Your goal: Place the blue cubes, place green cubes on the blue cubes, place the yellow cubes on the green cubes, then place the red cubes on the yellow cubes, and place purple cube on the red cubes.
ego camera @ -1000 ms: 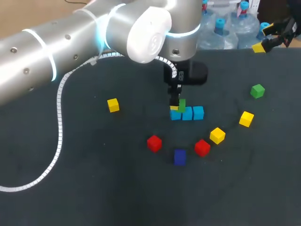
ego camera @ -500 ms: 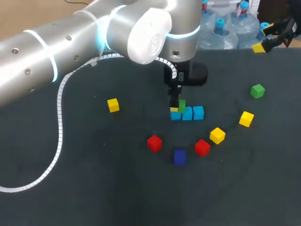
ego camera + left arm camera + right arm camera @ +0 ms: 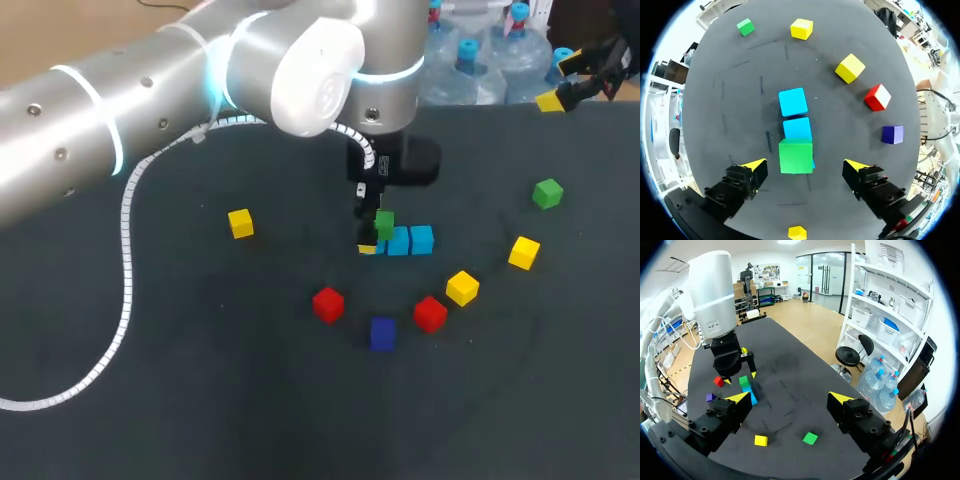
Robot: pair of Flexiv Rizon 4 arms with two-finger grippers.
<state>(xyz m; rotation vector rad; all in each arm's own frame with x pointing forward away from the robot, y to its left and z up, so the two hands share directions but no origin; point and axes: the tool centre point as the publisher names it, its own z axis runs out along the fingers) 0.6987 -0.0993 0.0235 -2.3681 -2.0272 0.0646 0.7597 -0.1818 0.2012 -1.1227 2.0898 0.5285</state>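
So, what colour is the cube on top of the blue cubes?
The cube is green, clearest in the left wrist view.

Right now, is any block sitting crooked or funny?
A little. The green block lies on the end blue block slightly off-centre, so a sliver of blue peeks out on one side. The left claw stands open around it. Nothing else looks tipped or broken.

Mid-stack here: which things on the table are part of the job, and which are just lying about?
Job: blue cubes; stacked green cube; loose green cube; three yellow cubes; two red cubes; purple cube; left gripper, jaws open around the stacked one.
Lying about: nothing.
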